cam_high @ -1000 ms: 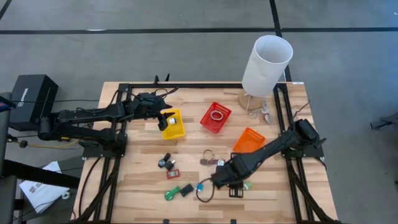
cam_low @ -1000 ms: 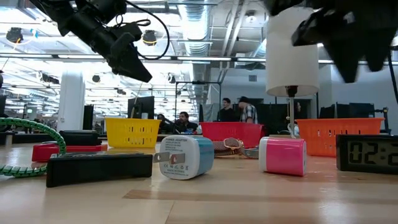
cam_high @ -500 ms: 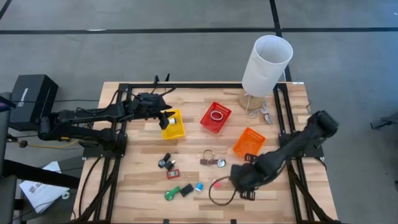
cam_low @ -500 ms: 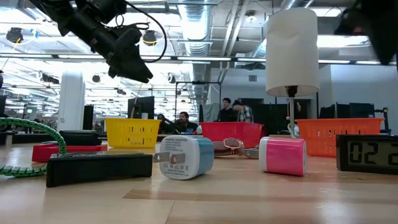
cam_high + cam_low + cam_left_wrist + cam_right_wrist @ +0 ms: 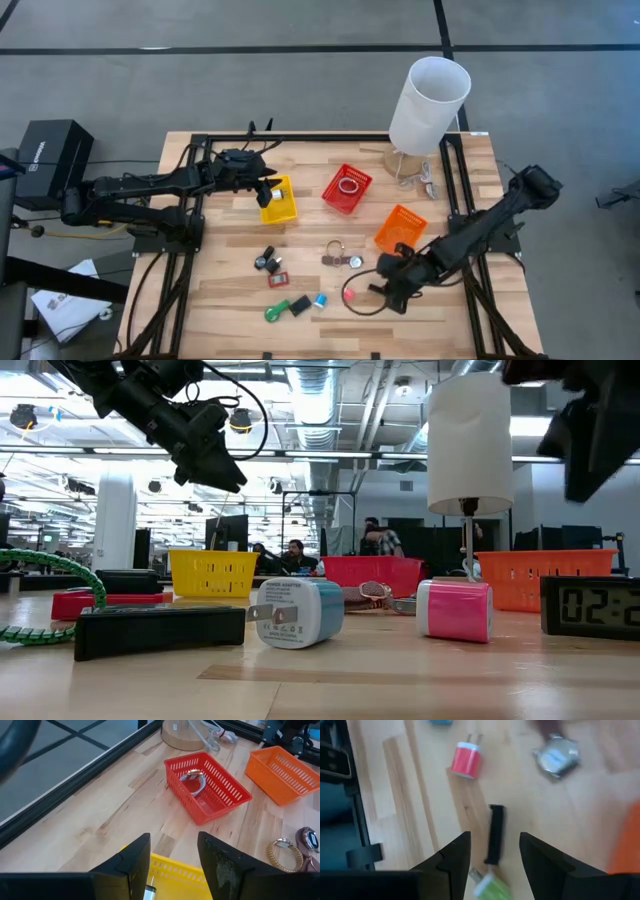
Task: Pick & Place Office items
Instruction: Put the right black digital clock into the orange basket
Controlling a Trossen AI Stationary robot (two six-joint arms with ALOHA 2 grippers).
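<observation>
The office items lie scattered on the near half of the table: a pink charger (image 5: 348, 295) (image 5: 466, 760), a blue charger (image 5: 320, 299) (image 5: 295, 612), a watch (image 5: 345, 261) (image 5: 555, 756), a black bar (image 5: 495, 832) and a green piece (image 5: 487, 887). My right gripper (image 5: 393, 287) (image 5: 495, 870) hovers open above the black bar and the green piece, touching neither. My left gripper (image 5: 265, 186) (image 5: 172, 865) is open above the yellow bin (image 5: 280, 203). A small white thing (image 5: 149, 892) shows low between its fingers. I cannot tell whether they touch it.
A red bin (image 5: 346, 188) with a metal ring (image 5: 192, 777) in it stands mid-table, and an orange bin (image 5: 400, 228) sits just beyond my right gripper. The tall white cylinder (image 5: 428, 105) is at the far right. A digital clock (image 5: 590, 605) stands near the right gripper.
My right gripper has turned, and its arm has swung out to the right. The pink charger, hidden under it a second ago, now lies in the open to its left. The green piece is now covered by it in the high view.
</observation>
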